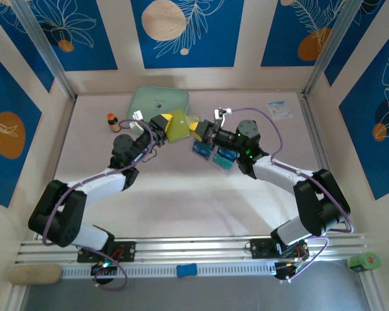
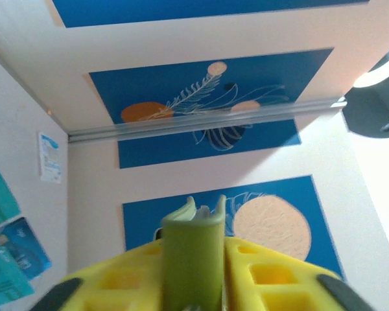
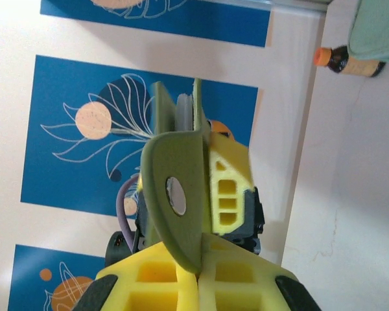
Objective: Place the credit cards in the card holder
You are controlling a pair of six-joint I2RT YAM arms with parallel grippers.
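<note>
Card holder (image 1: 179, 129): pinched mid-frame by left gripper (image 1: 165, 122) and right gripper (image 1: 195, 130). Credit cards (image 1: 223, 159) lie loose at lower right, apparently none loaded yet.

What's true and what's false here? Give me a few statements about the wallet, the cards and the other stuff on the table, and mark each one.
1. The left claw and the right claw both grip the green wallet, one from each side. True.
2. Blue cards lie on the table close to the right claw. True.
3. The small brown bottle has a blue cap. False: the bottle's cap is orange.
4. The pale green pouch lies at the near edge, by the arm bases. False: the pouch lies toward the far wall, just beyond the wallet.
</note>
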